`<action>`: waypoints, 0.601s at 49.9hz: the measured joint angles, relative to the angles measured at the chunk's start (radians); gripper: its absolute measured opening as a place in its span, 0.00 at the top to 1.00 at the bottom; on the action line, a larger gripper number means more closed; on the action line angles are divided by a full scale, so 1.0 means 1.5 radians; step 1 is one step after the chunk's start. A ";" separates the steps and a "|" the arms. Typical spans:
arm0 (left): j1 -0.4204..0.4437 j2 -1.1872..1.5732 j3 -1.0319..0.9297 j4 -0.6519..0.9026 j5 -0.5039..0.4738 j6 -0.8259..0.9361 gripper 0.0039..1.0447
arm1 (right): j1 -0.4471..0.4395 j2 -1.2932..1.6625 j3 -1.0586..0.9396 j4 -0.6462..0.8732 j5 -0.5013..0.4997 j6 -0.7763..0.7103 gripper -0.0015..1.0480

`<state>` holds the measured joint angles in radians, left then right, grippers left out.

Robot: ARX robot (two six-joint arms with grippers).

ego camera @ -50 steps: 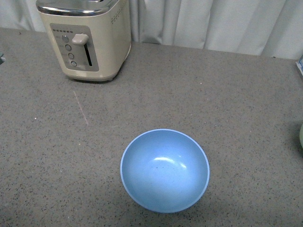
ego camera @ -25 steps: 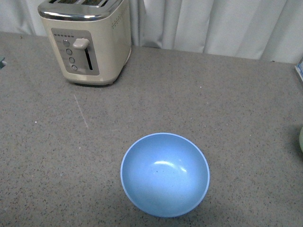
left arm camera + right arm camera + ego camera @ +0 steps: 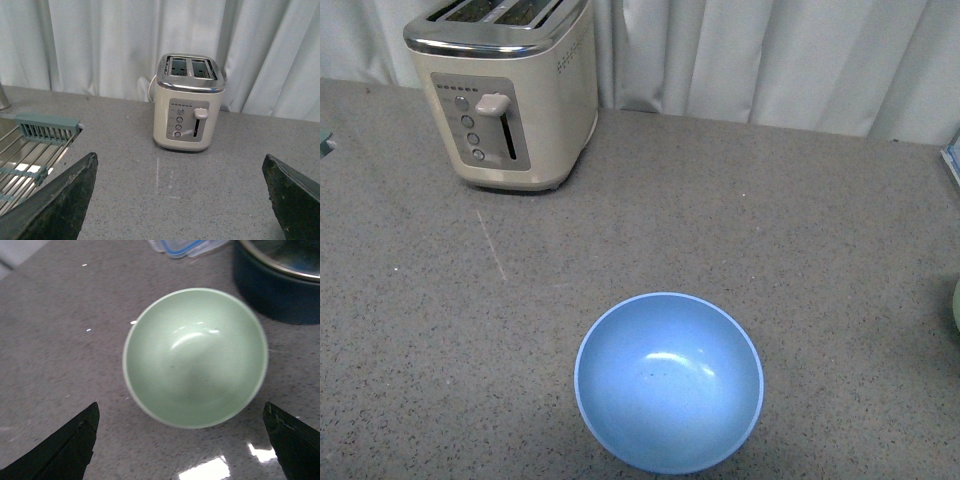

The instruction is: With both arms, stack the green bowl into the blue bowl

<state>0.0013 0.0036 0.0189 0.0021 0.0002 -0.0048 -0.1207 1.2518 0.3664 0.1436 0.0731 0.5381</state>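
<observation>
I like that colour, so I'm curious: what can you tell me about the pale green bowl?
The green bowl is round, pale mint, smooth and glossy-looking, with faint dark specks inside. It is empty and upright on the grey counter. Nothing holds it: the right tool is open, its fingers either side, clear of the rim. A dark pot stands close by. The front view shows only a sliver at its right edge.
</observation>
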 joint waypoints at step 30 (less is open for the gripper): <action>0.000 0.000 0.000 0.000 0.000 0.000 0.06 | -0.084 0.109 0.016 0.037 0.035 -0.040 0.09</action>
<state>0.0013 0.0036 0.0189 0.0021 0.0002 -0.0048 -0.2462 1.4147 0.3904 0.1986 0.1249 0.4778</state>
